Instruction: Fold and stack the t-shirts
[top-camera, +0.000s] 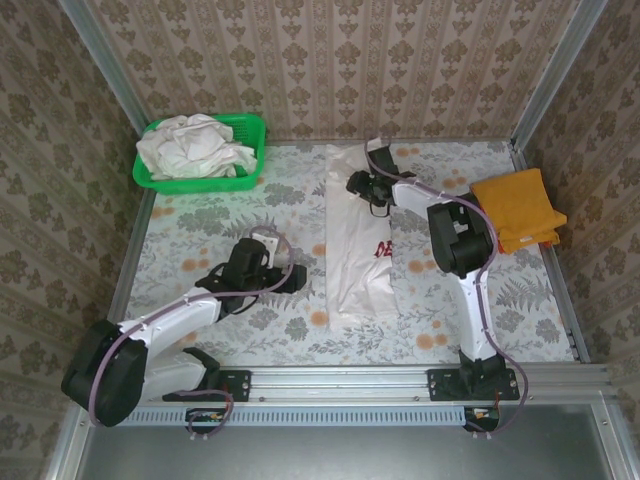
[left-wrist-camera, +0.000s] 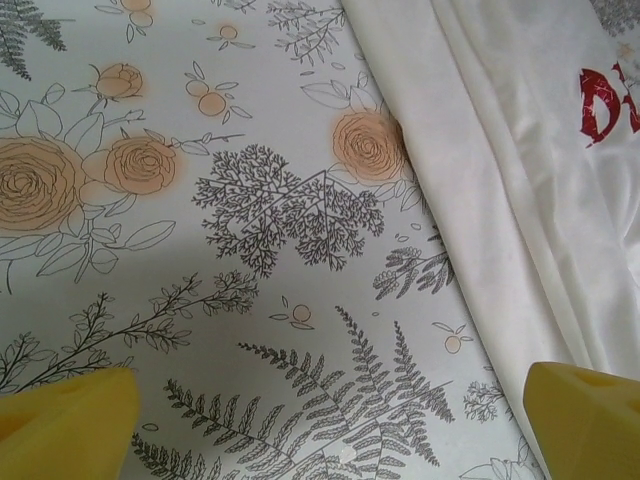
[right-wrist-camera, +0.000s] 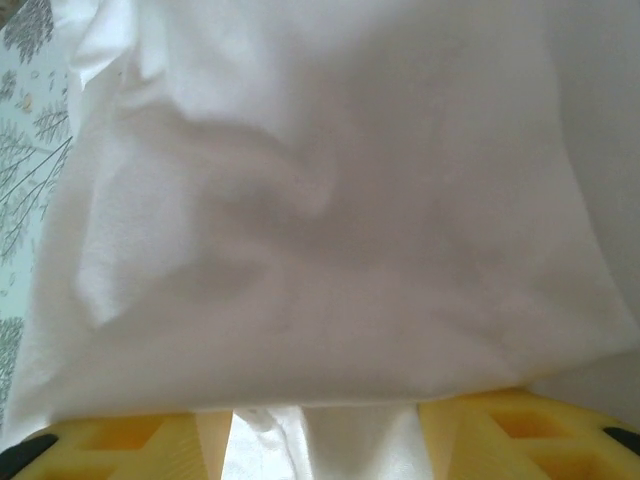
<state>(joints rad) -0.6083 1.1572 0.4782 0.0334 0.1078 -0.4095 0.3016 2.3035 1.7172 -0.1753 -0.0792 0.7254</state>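
Lying as a long narrow strip down the middle of the floral surface, the printed t-shirt is met at its far end by the right arm. In that arm's wrist view, white cloth is draped over the jaws; the yellow fingers are seen apart with a fold between them, but whether the fold is gripped cannot be told. If only one layer is caught, the strip could be pulled open when lifted and the fold lost. If nothing is caught, the cloth would simply slide off. The whole shirt could also be dragged along the surface rather than folded, since its near part is not pinned. The left arm is laid low and bent, its wrist turned toward the shirt's left edge, with the jaws spread wide above bare surface just beside the cloth. The right arm is stretched forward from its base, the elbow raised and the forearm angled back to the left. An orange t-shirt is set folded near the right edge, well apart. Crumpled off-white t-shirts are heaped in a green basket at the far left.
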